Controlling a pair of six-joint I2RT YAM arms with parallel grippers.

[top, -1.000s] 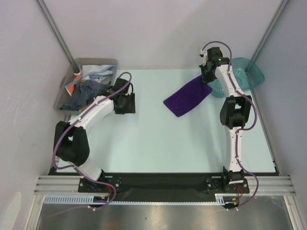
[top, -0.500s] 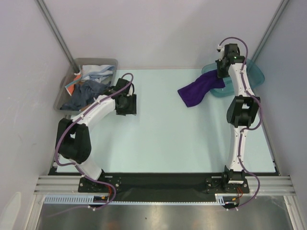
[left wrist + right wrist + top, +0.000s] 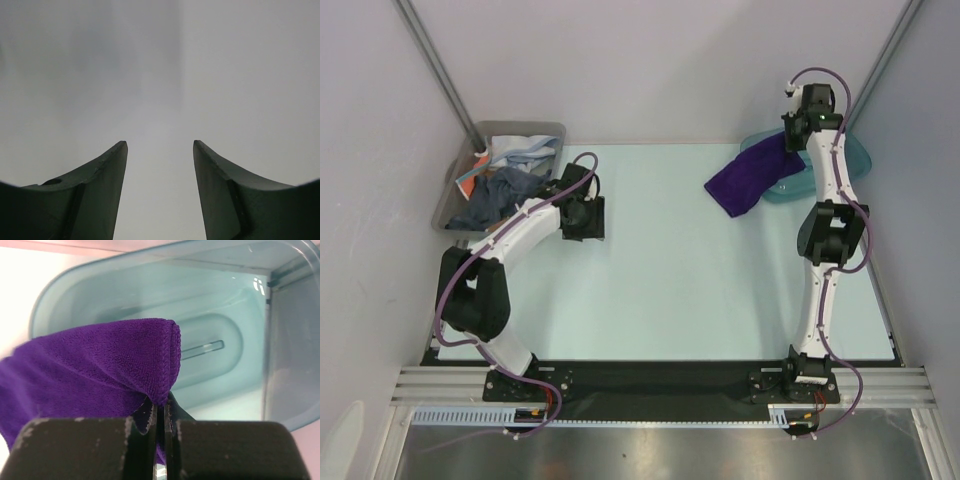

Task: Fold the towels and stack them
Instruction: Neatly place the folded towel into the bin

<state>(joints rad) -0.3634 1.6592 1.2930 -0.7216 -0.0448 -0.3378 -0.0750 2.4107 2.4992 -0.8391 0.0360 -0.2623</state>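
**Item:** purple towel (image 3: 750,180), one of several.

**Location:** hanging over the near rim of the teal bin (image 3: 850,165), its free end trailing outward from the bin above the table (image 3: 660,290). You cannot tell whether that end touches down.

**Held by:** your right gripper (image 3: 160,412), above the teal bin, jaws pinched tight on a folded hem.

**Handling:** plush, light and limp. Expect it to sag from a single pinch and the fold to slip open. It looks best held at the stitched hem near a corner, where the cloth is doubled.

**Also present:** your left gripper (image 3: 160,150), well apart from the teal bin across the table, jaws spread wide with nothing between them. The other towels (image 3: 500,185) are heaped unfolded in the grey bin (image 3: 525,128), at the table corner opposite the teal bin.

**Obstruction:** the teal bin's own rim lies under the cloth, so the trailing end may drape or snag there when you lower it.
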